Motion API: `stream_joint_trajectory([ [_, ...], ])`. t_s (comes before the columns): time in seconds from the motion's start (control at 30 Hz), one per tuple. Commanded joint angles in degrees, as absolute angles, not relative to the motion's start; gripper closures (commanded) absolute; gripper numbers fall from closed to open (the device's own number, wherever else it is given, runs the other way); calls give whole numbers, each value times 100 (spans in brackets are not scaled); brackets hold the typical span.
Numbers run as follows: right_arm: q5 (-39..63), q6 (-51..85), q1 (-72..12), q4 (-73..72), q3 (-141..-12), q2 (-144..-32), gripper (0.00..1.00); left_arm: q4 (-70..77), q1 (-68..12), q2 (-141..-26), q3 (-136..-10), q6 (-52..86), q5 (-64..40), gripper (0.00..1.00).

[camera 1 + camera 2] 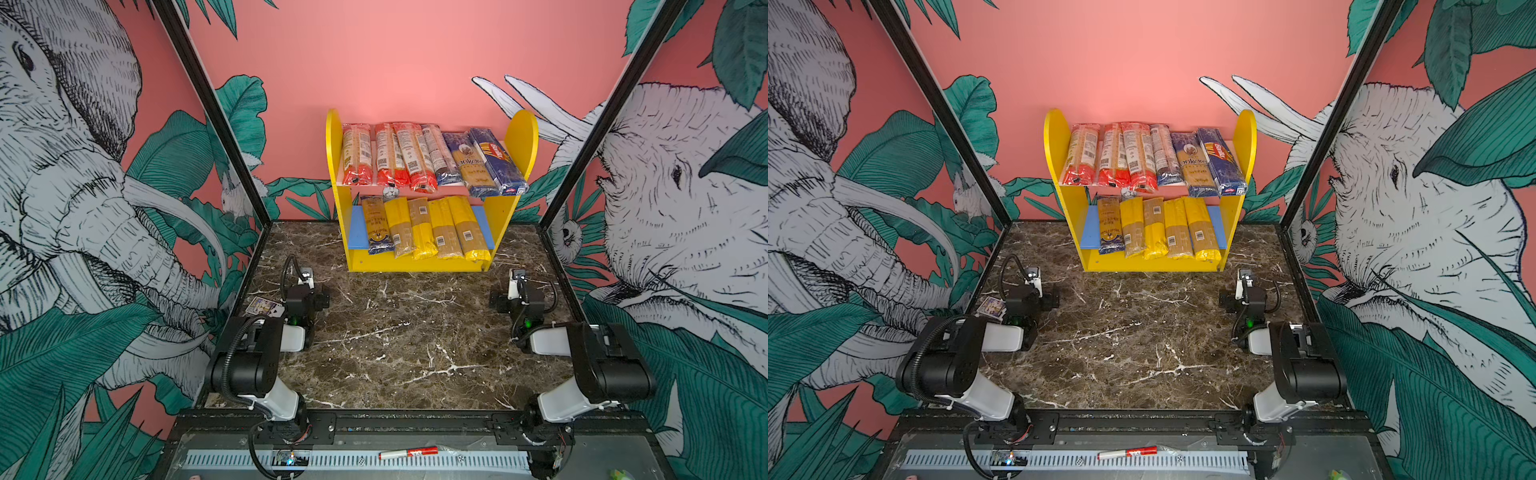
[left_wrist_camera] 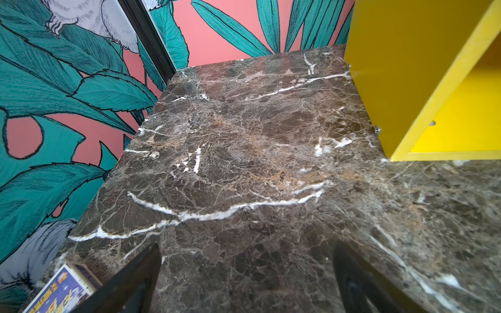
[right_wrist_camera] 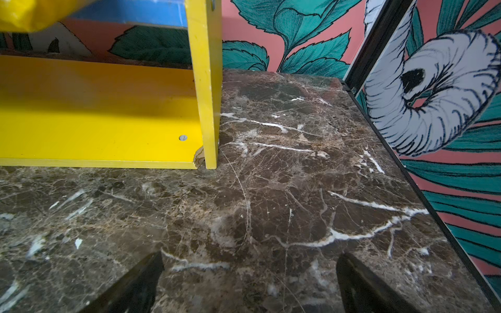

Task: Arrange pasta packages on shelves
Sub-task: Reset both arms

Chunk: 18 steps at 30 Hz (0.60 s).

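Clock laid over the marble table (image 1: 395, 345), twelve toward the back wall.

At six, off the marble on the near rail: a red-and-white marker pen (image 1: 409, 452), flat and crosswise.

At eight, low over the stone: left gripper (image 2: 247, 245), jaws spread wide, nothing between them but bare marble. Just beside it toward nine, at the table's edge: a small printed card box (image 1: 264, 308).

At four: right gripper (image 3: 250, 255), jaws likewise wide apart and empty, with a front corner of the shelves (image 1: 419, 264) in its wrist view. Both well apart from any pack.

At twelve, near the back wall: those shelves, yellow sides upright. All pasta packages (image 1: 415, 158) aboard, none on the table.

On the blue lower board (image 1: 356, 229), five side by side, near ends overhanging the front. From the nine side: one with a dark blue end (image 1: 376, 226), then four half-yellow (image 1: 442, 228).

On the pale upper board (image 1: 453, 184), six. From the nine side: three clear with red ends (image 1: 356, 154), one clear with a dark blue end (image 1: 436, 157), a blue-and-tan one (image 1: 469, 165), then the dark blue Barilla pack (image 1: 496, 163), skewed, beside the three-side panel.
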State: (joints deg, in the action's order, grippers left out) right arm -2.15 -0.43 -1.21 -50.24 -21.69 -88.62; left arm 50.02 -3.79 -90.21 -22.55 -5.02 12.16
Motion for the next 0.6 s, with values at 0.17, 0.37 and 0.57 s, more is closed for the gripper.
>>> stream_joint_trajectory([
  [0.17, -65, -32, -54, -5159, -2276, -8875, 1, 5042, -380, -8885, -2305, -463, 1178, 1],
  [0.37, -78, -34, -53, -5182, -2261, -8868, 1, 5080, -377, -8895, -2290, -472, 1169, 0],
  [0.57, -64, -30, -53, -5168, -2267, -8868, 1, 5081, -378, -8895, -2287, -472, 1171, 0],
])
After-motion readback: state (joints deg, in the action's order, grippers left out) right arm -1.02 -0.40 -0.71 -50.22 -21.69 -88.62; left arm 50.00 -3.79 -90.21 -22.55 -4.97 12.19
